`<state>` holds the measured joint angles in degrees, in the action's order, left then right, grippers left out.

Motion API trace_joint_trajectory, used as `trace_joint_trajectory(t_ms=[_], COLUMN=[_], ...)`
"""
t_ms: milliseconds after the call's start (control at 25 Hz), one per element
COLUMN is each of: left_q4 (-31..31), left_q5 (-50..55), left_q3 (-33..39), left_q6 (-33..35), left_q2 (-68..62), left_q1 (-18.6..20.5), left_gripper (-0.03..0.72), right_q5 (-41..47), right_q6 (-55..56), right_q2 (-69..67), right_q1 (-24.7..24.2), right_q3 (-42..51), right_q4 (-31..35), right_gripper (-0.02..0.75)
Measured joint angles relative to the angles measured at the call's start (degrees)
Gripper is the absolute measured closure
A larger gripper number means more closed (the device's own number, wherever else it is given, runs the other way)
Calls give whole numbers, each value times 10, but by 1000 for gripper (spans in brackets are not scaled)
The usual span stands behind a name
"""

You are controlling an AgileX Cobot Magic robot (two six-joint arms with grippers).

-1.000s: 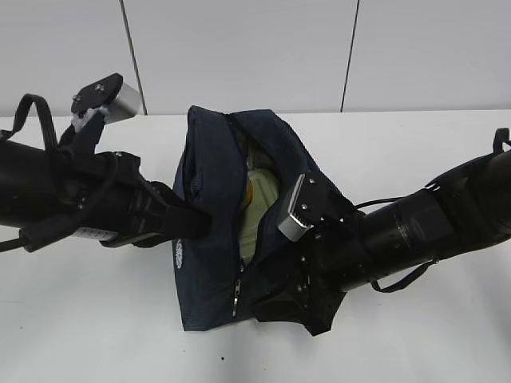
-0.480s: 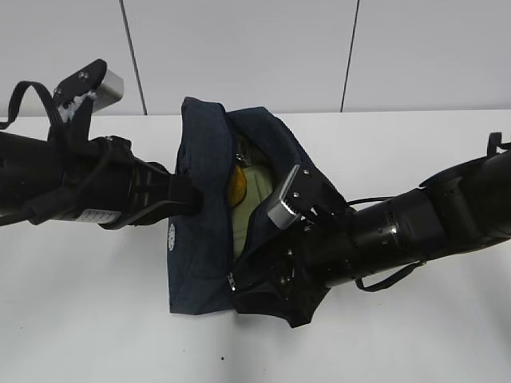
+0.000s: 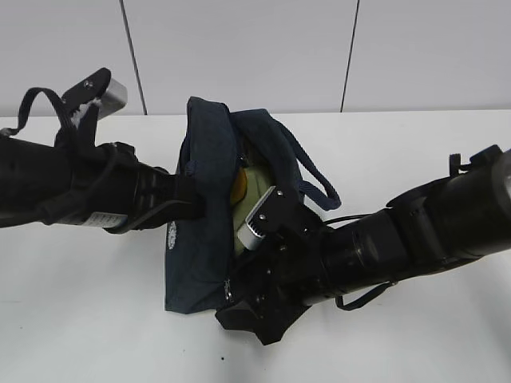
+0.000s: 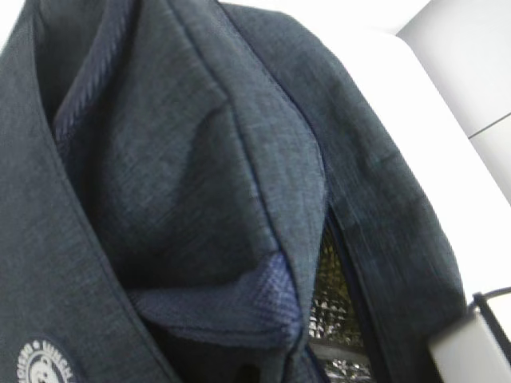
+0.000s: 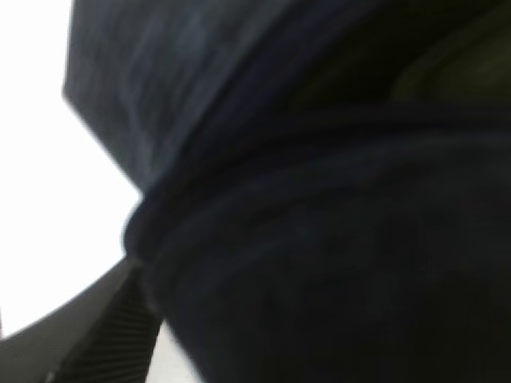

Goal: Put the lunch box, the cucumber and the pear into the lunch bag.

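Navy lunch bag [image 3: 204, 231] lies lengthwise between us: left end effector [image 3: 194, 209] clamped on its wall, right end effector [image 3: 239, 307], state unclear, nearer its front end.

A white table [image 3: 96, 335] stands before a pale panelled wall [image 3: 239, 48].
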<state>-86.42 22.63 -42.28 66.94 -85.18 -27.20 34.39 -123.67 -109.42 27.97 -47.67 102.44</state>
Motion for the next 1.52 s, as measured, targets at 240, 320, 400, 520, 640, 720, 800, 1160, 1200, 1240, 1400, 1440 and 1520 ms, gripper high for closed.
trace_joint_trajectory(t_ms=[240, 320, 400, 520, 640, 720, 800, 1160, 1200, 1240, 1400, 1440, 1520], left_q4=[-26, -28, -32, -48, -64, -73, -79, -95, -95, -96, -96, -96, -96], left_q5=[26, 27, 27, 27, 27, 27, 27, 27, 27, 27, 27, 27, 27], left_q3=[0, 0, 0, 0, 0, 0, 0, 0, 0, 0, 0, 0, 0], left_q6=[0, 0, 0, 0, 0, 0, 0, 0, 0, 0, 0, 0, 0], left_q2=[-21, -21, -21, -21, -21, -21, -21, -21, -21, -21, -21, -21, -21], left_q1=[0, 0, 0, 0, 0, 0, 0, 0, 0, 0, 0, 0, 0], left_gripper=[703, 703, 703, 703, 703, 703, 703, 703, 703, 703, 703, 703, 703], right_q5=[-38, -46, -51, -55, -56, -50, -31, -5, -5, -5, -5, -5, -5], right_q6=[21, 24, 24, 24, 24, 24, 25, 25, 25, 25, 16, 14, 13], right_q2=[0, 0, 0, 0, 0, 0, 0, 0, 0, 0, -1, -3, -7], right_q1=[0, 0, 0, 0, 0, 0, 0, 0, 0, 0, 0, 0, 0], right_q3=[-17, -20, -21, -21, -21, -21, -21, -21, -21, -21, -21, -21, -22], right_q4=[0, 0, 0, 0, 0, 0, 0, -14, -15, -16, -16, -16, -16], right_gripper=[243, 300, 379, 506, 574, 585, 585, 402, 388, 380, 372, 375, 408])
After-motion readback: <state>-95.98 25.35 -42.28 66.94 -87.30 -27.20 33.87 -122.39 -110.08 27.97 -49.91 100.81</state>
